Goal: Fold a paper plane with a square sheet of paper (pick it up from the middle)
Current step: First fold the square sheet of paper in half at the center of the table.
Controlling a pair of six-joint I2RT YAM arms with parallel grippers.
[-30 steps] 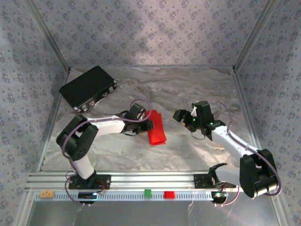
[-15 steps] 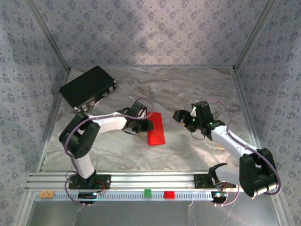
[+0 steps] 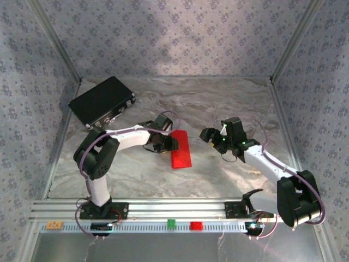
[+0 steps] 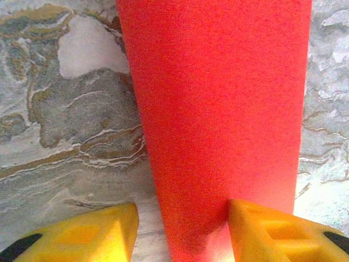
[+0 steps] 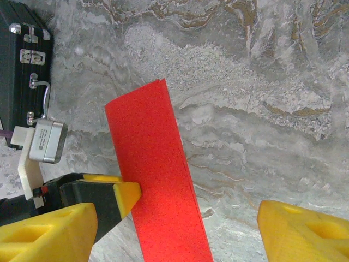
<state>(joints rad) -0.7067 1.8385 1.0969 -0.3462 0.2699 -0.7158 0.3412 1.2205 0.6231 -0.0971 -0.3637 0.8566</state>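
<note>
Paper sheet, red, folded to a narrow strip, lies flat mid table. Left gripper half open, straddling the strip's left long edge; one finger is over the paper, the other stands clear, no grip. Right gripper wide open, empty, just right of the strip.

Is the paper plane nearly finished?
Not yet. Done: the red paper is folded into a long flat strip on the table. In hand: the left pincer straddles one long edge, jaws apart; the right pincer is open, off to the side. Left: no pointy nose or wings yet.
</note>
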